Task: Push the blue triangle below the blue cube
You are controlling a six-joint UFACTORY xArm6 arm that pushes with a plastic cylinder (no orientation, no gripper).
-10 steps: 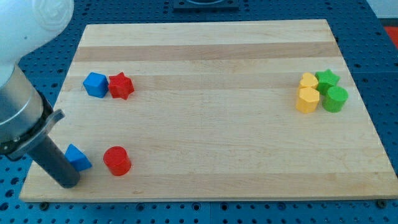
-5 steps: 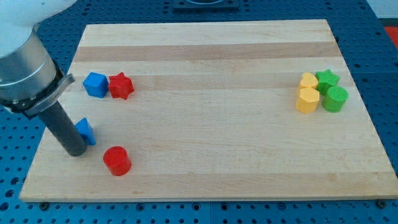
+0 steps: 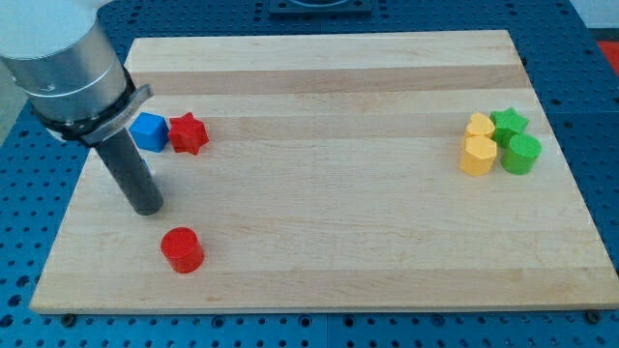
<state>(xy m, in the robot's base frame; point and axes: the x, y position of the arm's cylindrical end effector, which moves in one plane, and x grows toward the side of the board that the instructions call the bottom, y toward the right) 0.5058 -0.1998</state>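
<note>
The blue cube (image 3: 150, 130) sits near the board's left edge, with a red star (image 3: 189, 132) touching its right side. My dark rod comes down from the view's upper left, and my tip (image 3: 147, 207) rests on the board just below the blue cube. Only a sliver of the blue triangle shows; the rod and the arm's grey body cover the area just below and to the left of the cube. A red cylinder (image 3: 181, 248) stands below and to the right of my tip, apart from it.
At the view's right sits a tight group: two yellow blocks (image 3: 479, 141), a green star (image 3: 509, 122) and a green cylinder (image 3: 523, 153). The wooden board (image 3: 329, 222) lies on a blue perforated table.
My rod has moved up and to the right, from the lower left corner to just below the blue cube. The blue triangle moved up with it and is now almost wholly hidden. The other blocks have not moved.
</note>
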